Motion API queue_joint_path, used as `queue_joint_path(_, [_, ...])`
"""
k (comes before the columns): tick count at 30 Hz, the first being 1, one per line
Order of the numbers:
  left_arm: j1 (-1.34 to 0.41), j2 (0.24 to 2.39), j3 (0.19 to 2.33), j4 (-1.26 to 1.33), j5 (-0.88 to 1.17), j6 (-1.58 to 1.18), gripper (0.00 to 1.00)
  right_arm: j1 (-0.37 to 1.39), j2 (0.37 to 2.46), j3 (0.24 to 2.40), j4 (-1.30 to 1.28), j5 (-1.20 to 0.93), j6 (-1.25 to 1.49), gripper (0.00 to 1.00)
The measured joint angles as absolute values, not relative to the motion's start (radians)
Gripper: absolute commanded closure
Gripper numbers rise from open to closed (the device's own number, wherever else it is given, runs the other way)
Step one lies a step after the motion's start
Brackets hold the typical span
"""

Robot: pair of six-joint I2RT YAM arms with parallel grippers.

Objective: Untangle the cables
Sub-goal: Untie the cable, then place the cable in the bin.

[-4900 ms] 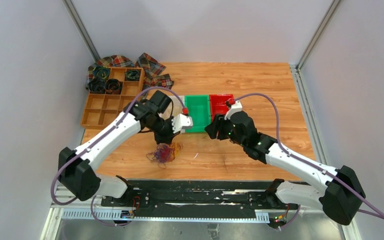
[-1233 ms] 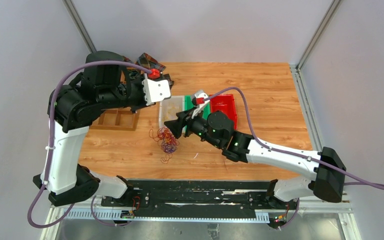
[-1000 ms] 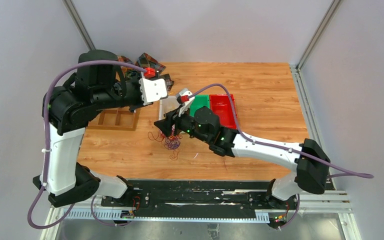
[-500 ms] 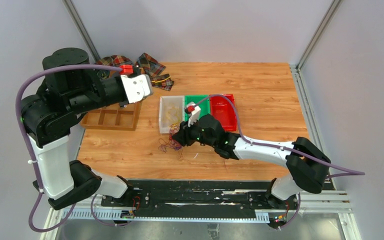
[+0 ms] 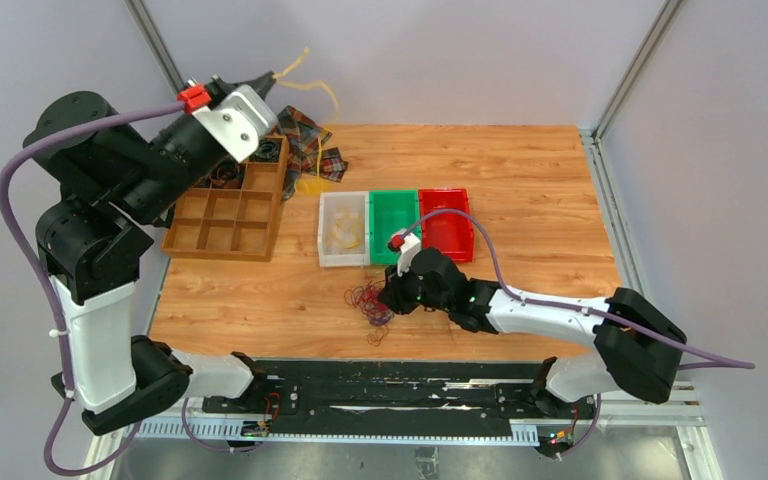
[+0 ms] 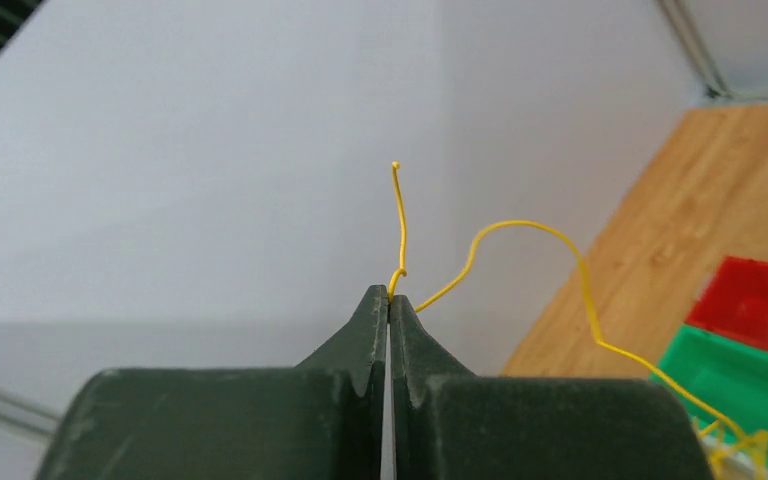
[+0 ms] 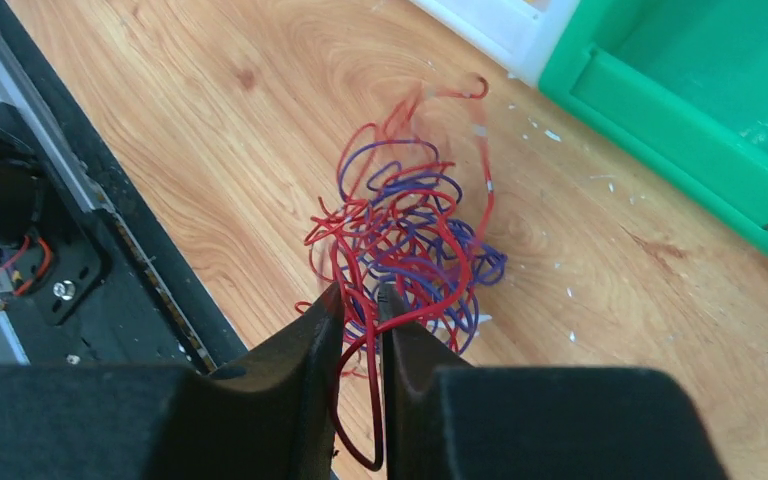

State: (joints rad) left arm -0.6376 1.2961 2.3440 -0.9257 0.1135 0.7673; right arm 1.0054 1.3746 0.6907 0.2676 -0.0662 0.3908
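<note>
Left claw (image 6: 388, 300), shut on one yellow strand (image 6: 520, 228), hangs at 10 o'clock; right claw (image 7: 360, 300) nearly closes on red loops of the light, limp cables (image 7: 410, 240) on the counter (image 7: 210, 120) at 6 o'clock, probably best gripped near free ends.

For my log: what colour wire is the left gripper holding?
Yellow wire, clearest in left wrist view.

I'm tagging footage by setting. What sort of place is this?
Likely a robotics lab test cell: blank panel walls on metal posts, left arm and right arm mounted on a base rail, and a wooden table holding sorting bins and tangled cables.
</note>
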Motion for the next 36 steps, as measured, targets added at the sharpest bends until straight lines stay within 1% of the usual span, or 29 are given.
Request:
queue_joint_path(4, [-0.638, 1.268, 2.271, -0.735, 0.028, 0.758, 1.0, 1.002, 1.355, 0.679, 0.226, -0.05, 0.379, 0.9])
queue_joint_path(6, [-0.638, 1.26, 2.255, -0.679, 0.012, 0.752, 1.0, 1.001, 1.343, 0.675, 0.209, -0.044, 0.375, 0.9])
queue_joint_path(8, [-0.638, 1.256, 2.25, -0.643, 0.006, 0.746, 0.99, 1.0, 1.33, 0.673, 0.198, -0.039, 0.373, 0.85])
queue_joint_path(11, [-0.638, 1.237, 2.223, -0.606, 0.007, 0.739, 0.99, 0.999, 1.303, 0.673, 0.181, -0.03, 0.368, 0.75])
queue_joint_path(15, [-0.638, 1.194, 2.141, -0.581, 0.015, 0.729, 1.0, 0.998, 1.254, 0.678, 0.155, -0.021, 0.353, 0.69])
queue_joint_path(25, [-0.638, 1.104, 1.81, -0.57, -0.01, 0.73, 0.99, 0.992, 1.143, 0.713, 0.123, -0.022, 0.317, 0.65])
queue_joint_path(36, [-0.638, 1.151, 1.522, -0.535, -0.051, 0.736, 0.99, 0.98, 1.082, 0.71, 0.099, 0.02, 0.329, 0.64])
